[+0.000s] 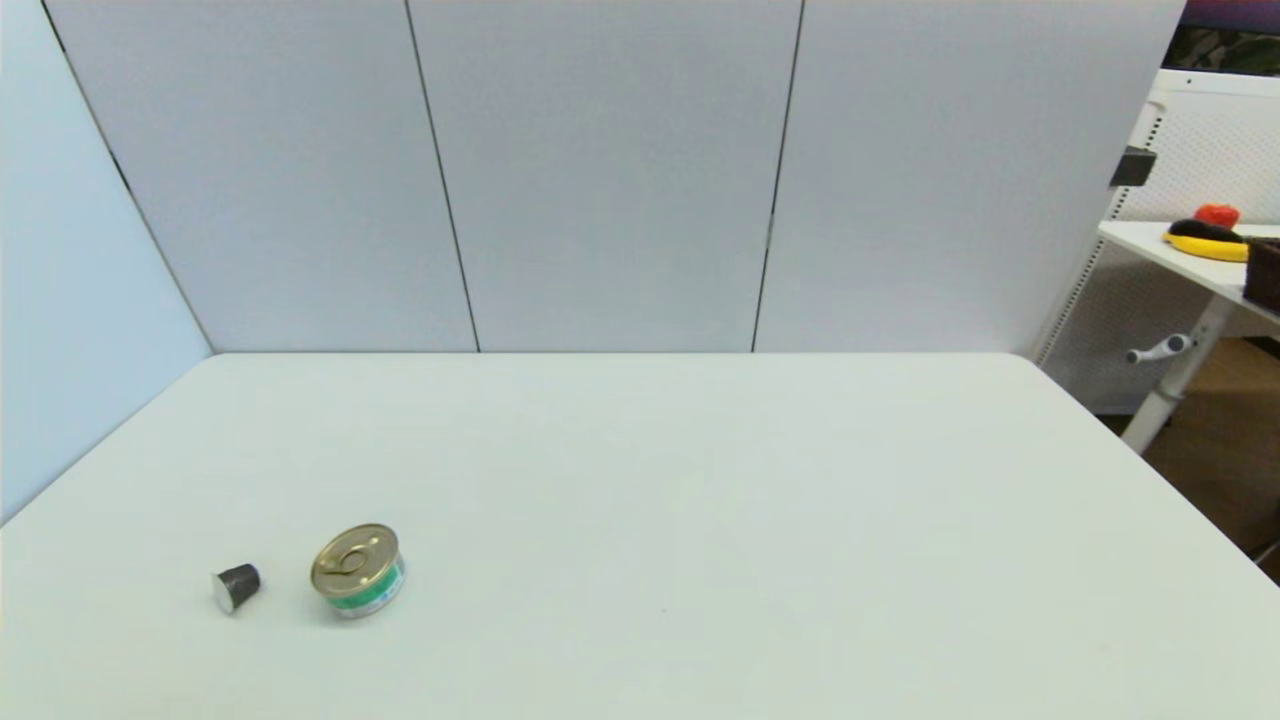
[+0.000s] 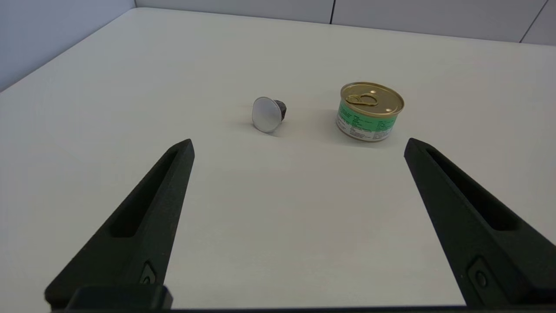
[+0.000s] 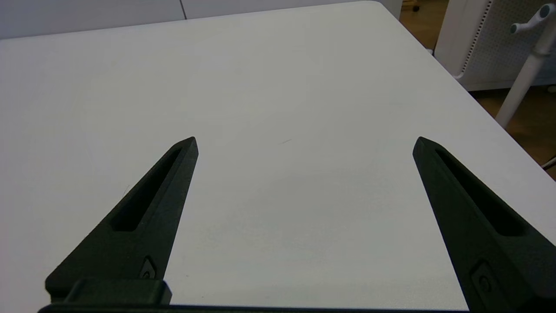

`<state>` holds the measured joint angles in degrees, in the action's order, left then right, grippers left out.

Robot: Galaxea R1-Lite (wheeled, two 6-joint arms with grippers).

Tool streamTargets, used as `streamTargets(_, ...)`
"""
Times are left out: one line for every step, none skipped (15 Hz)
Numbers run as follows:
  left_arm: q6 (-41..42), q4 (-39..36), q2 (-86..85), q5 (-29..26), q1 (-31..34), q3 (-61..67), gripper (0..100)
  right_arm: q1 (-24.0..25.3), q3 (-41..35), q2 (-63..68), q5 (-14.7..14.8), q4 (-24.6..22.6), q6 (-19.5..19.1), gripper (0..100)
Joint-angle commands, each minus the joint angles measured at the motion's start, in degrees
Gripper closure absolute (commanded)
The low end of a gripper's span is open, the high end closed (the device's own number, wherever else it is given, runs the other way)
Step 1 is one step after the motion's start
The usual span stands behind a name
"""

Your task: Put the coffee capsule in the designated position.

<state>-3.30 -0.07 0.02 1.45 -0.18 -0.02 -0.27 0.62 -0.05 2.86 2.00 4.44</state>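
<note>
Spreading across most of the head view, the white surface [image 1: 700, 480] meets grey wall panels [image 1: 600, 170] at its far edge, with a second white table [image 1: 1190, 255] off to the right carrying a yellow and a red thing. Neither arm shows in the head view. The left gripper [image 2: 299, 145] hovers over the surface with its two black fingers [image 2: 143, 217] spread wide and empty, looking toward the tin and the capsule, both of which lie beyond the fingertips and apart from them. The right gripper [image 3: 305, 143] is likewise over bare surface near the right edge, its fingers [image 3: 469, 208] wide apart and holding nothing. The tin [image 1: 357, 570] stands upright on the near left part of the surface, gold lid with a pull ring on top and a green label round its side. The capsule [image 1: 237, 587] lies on its side just left of the tin, near it but not touching; its flat silver foil face points toward the robot and slightly left, and its dark narrow end points away toward the tin.
</note>
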Motion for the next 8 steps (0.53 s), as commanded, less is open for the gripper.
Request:
streamTargets(-1.27, -0.19, -0.02, 0.13, 0.01, 0.02, 0, 0.0, -0.01, 0.05, 0.04, 0.02, 0.05, 0)
streamTargets(-1.27, -0.1, -0.02, 0.13, 0.01, 0.02, 0, 0.0, -0.01, 0.05, 0.04, 0.02, 0.05, 0)
streamTargets(-1.27, -0.19, -0.02, 0.13, 0.01, 0.02, 0, 0.0, -0.01, 0.05, 0.04, 0.02, 0.05, 0)
streamTargets(-1.27, -0.1, -0.02, 0.13, 0.01, 0.02, 0, 0.0, -0.01, 0.05, 0.04, 0.02, 0.05, 0)
streamTargets(-1.27, -0.19, -0.02, 0.13, 0.01, 0.02, 0, 0.0, 0.08, 0.05, 0.04, 0.02, 0.05, 0)
streamTargets(-1.27, -0.19, -0.02, 0.13, 0.01, 0.02, 0, 0.0, -0.01, 0.05, 0.04, 0.02, 0.05, 0)
streamTargets(-1.27, -0.19, -0.02, 0.13, 0.01, 0.02, 0, 0.0, -0.01, 0.05, 0.04, 0.02, 0.05, 0)
streamTargets(-1.27, -0.19, -0.02, 0.13, 0.01, 0.02, 0, 0.0, 0.08, 0.05, 0.04, 0.02, 0.05, 0)
